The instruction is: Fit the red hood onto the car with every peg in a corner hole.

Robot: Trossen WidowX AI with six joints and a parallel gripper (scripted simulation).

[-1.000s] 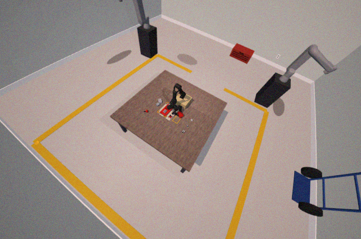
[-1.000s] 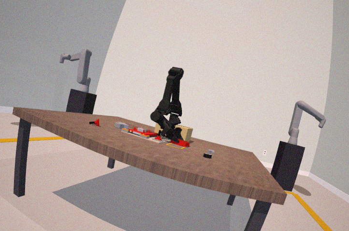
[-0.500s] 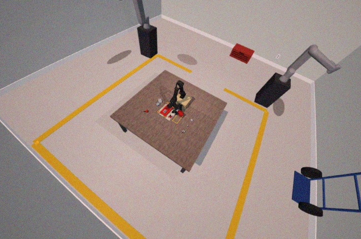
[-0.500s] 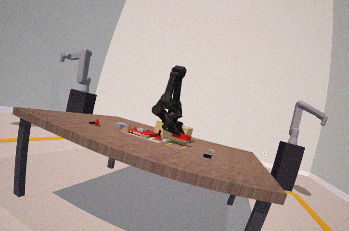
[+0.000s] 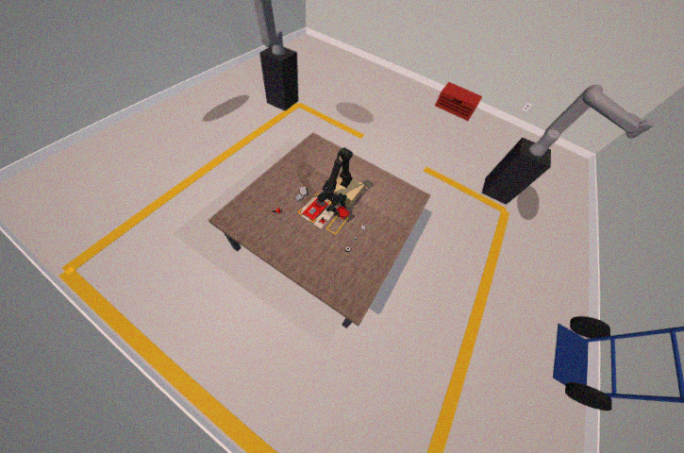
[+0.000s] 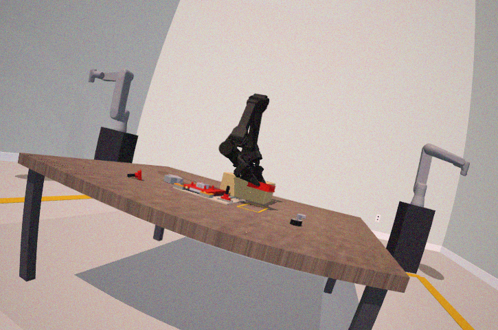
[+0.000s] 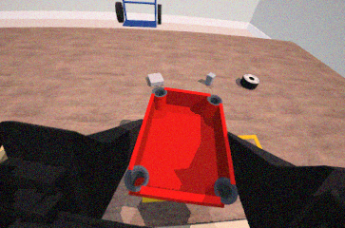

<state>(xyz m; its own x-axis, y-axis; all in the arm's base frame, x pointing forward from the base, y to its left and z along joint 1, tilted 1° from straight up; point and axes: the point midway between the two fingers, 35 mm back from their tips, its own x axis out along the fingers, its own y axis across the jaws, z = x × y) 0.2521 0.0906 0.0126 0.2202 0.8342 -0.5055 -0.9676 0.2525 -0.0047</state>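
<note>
A: From where I stand, what does the gripper [image 5: 342,209] [image 6: 258,181] [image 7: 183,130] hold?

B: The hood [image 5: 342,212] [image 6: 265,187] [image 7: 180,147] — a red shell, grasped between its 2 fingers. In the wrist view, 1 dark finger lies along each long side.

A: And its position relative to the gripper?

B: Between the fingertips. In the exterior view it shows just below the dark gripper body, raised above the table [image 5: 267,251] [image 6: 218,229] [image 7: 61,71], with a tan bin [image 5: 355,188] [image 6: 253,195] behind it.

A: Which way does it point?

B: The wrist view shows its open, hollow side facing the camera, with 4 ringed corner bosses. The long axis runs away from the wrist camera, between the fingers and roughly parallel to them; 1 short end is near the camera, the other towards 2 small grey blocks and a black-and-white wheel [image 5: 347,248] [image 6: 296,222] [image 7: 249,84]. Which end is the hood's front, I cannot tell.

A: Is it on the car?

B: No — the hood is apart from the red chassis [image 5: 308,215] [image 6: 217,191], which sits in its jig with the grey engine block [image 5: 312,210] [image 6: 202,185] in place. The pegs are too small to make out.
</note>
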